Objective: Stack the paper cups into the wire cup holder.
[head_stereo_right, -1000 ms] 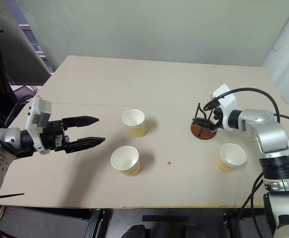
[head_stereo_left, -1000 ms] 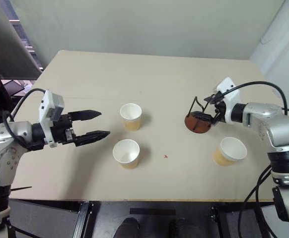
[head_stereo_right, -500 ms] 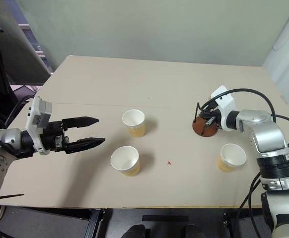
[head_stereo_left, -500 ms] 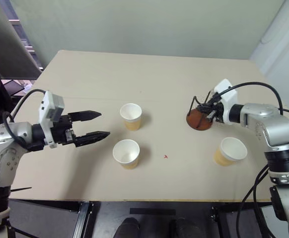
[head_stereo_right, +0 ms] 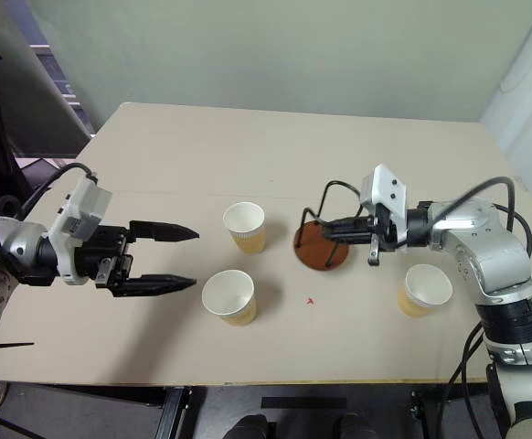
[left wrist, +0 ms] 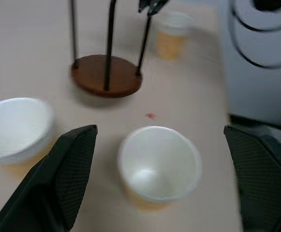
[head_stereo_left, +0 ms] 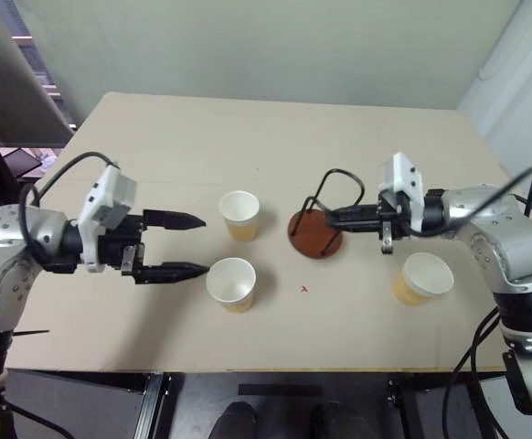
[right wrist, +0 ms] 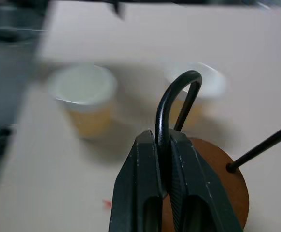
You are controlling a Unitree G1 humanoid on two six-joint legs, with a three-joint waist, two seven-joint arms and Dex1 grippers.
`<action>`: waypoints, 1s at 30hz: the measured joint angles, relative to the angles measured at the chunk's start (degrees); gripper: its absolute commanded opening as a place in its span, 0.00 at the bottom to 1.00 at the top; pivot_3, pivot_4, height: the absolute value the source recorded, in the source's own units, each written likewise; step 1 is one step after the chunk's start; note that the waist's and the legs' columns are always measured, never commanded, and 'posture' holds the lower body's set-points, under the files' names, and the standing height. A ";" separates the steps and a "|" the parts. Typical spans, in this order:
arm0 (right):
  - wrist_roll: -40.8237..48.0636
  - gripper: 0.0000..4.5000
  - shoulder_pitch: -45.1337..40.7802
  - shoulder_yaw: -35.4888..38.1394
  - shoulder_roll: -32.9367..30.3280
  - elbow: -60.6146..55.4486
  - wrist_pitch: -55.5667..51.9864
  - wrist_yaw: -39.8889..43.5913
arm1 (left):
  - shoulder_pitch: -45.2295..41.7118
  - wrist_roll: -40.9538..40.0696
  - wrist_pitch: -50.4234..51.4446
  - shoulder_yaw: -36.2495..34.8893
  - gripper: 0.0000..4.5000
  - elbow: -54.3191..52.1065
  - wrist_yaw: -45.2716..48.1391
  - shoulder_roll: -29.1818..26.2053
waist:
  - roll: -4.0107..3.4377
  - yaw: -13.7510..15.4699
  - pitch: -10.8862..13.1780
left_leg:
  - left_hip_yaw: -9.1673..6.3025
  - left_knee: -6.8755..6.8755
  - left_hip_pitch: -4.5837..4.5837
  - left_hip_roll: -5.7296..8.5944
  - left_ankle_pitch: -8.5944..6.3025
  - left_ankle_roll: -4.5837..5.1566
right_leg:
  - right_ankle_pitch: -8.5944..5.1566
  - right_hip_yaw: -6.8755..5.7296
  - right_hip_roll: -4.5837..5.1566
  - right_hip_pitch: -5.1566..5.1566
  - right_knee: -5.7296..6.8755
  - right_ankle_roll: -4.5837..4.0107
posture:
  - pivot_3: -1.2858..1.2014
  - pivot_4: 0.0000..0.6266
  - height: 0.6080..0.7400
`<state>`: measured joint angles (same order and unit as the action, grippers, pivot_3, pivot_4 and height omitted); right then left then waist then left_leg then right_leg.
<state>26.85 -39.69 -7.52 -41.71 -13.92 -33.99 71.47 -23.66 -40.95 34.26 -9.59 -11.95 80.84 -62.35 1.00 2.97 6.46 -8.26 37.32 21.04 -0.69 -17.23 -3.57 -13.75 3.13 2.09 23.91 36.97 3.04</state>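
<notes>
Large beige table (head_stereo_left: 275, 137); reddish-brown disc wire cup holder (head_stereo_left: 315, 234) tilted near centre, black loop clamped between right gripper (head_stereo_left: 332, 218) fingers; left gripper (head_stereo_left: 196, 245) jaws wide apart, empty, straddling space beside nearest pale yellow-tan paper cup (head_stereo_left: 231, 283); second cup (head_stereo_left: 239, 215) just behind it, left of holder; third cup (head_stereo_left: 422, 279) upright near right arm, well apart from others

Three small paper cups stand upright and open on the table (head_stereo_left: 156, 137), white inside and yellow-tan outside. One cup (head_stereo_left: 240, 215) is near the middle, another cup (head_stereo_left: 231, 283) sits just in front of it, and the third cup (head_stereo_left: 422, 279) stands well apart on the right. The wire cup holder (head_stereo_left: 316, 233), a round red-brown disc with thin black wire loops, is tilted between them, one loop pinched by the right pincer (head_stereo_left: 332, 218).
</notes>
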 measured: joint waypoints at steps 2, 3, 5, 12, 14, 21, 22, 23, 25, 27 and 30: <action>0.20 0.01 0.87 -2.04 -0.51 -0.92 0.74 3.07 | -0.75 0.01 -0.03 1.33 1.00 -0.92 2.17 -0.93 | 0.00 0.01 0.00 | -0.02 0.06 0.01 0.00 0.00 0.00 | 0.00 0.01 0.00 0.00 0.00 0.00 | 0.52 0.24 1.00; 0.13 0.01 1.14 -3.00 -0.82 -1.08 1.12 4.22 | -0.93 0.02 -0.06 1.67 1.00 -1.39 2.91 -1.23 | 0.00 0.00 0.00 | -0.05 0.07 0.00 0.00 0.00 0.00 | 0.00 0.02 0.01 0.00 0.01 0.00 | 0.52 0.24 1.00; -0.08 0.01 1.22 -4.65 -1.71 -1.34 2.11 6.65 | -1.07 0.24 -0.30 1.90 1.00 -1.80 4.06 -1.88 | 0.00 -0.12 0.00 | -0.09 0.08 -0.02 0.00 0.00 0.01 | 0.00 0.04 0.01 0.00 0.01 0.00 | 0.52 0.24 1.00; -3.08 0.01 2.06 -9.22 -2.47 -2.12 6.63 10.95 | -0.06 1.88 -1.14 1.90 1.00 -2.57 3.97 -2.49 | 0.00 -0.54 0.00 | -0.23 0.09 -0.04 -0.03 -0.01 0.03 | 0.00 0.05 0.01 0.00 0.03 0.00 | 0.52 0.24 1.00; -4.19 0.01 2.11 -10.94 -2.93 -1.88 6.87 12.13 | 0.43 1.87 -1.11 1.86 1.00 -3.09 3.80 -2.50 | 0.00 -0.57 0.00 | -0.23 0.09 -0.01 -0.03 -0.01 0.03 | 0.00 0.05 0.01 0.00 0.04 0.00 | 0.52 0.24 1.00; -6.54 0.13 -1.05 -12.87 -3.15 0.87 6.85 13.55 | 1.56 1.71 -0.37 1.63 1.00 -3.97 2.46 -2.76 | 0.01 -0.76 0.00 | -0.28 0.09 -0.08 -0.04 -0.02 0.04 | -0.01 0.07 0.01 0.00 0.03 -0.02 | 0.52 0.24 1.00; -7.03 0.17 -1.28 -13.21 -3.12 1.41 7.10 13.65 | 1.59 1.63 -0.30 1.63 1.00 -4.04 2.30 -2.76 | 0.01 -0.76 0.00 | -0.29 0.09 -0.07 -0.04 -0.02 0.04 | -0.01 0.07 0.02 0.00 0.04 -0.02 | 0.52 0.24 1.00; -7.57 0.23 -1.32 -13.45 -3.10 2.04 7.48 13.80 | 1.60 1.51 -0.21 1.63 1.00 -4.19 2.12 -2.76 | 0.01 -0.76 0.00 | -0.29 0.10 -0.06 -0.03 -0.02 0.04 | -0.01 0.07 0.02 0.00 0.05 -0.01 | 0.52 0.24 1.00; -8.18 0.38 -1.32 -13.71 -3.10 2.45 7.96 14.11 | 1.60 1.38 -0.10 1.63 1.00 -4.41 1.60 -2.76 | 0.00 -0.76 0.00 | -0.29 0.10 -0.05 -0.03 -0.02 0.04 | -0.01 0.07 0.02 0.00 0.06 -0.01 | 0.52 0.24 1.00; -8.52 0.51 -1.38 -13.77 -3.10 2.45 8.23 14.52 | 1.58 1.33 -0.06 1.63 1.00 -4.43 1.46 -2.76 | 0.00 -0.77 0.00 | -0.27 0.10 -0.05 -0.03 -0.02 0.04 | -0.01 0.07 0.02 0.00 0.07 -0.01 | 0.52 0.24 1.00; -8.69 0.75 -1.43 -13.77 -3.11 2.45 8.53 14.99 | 1.26 1.32 -0.06 1.64 1.00 -4.42 1.44 -2.76 | 0.00 -0.77 0.00 | -0.26 0.10 -0.04 -0.03 -0.02 0.04 | -0.01 0.07 0.01 0.00 0.07 -0.01 | 0.52 0.24 1.00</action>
<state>18.16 -41.11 -21.29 -44.82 -11.47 -25.45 86.47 -22.40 -39.62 34.20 -7.95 -16.37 82.28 -65.12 1.01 2.20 6.45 -8.52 37.42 21.00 -0.72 -17.25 -3.53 -13.76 3.20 2.10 23.91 37.04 3.03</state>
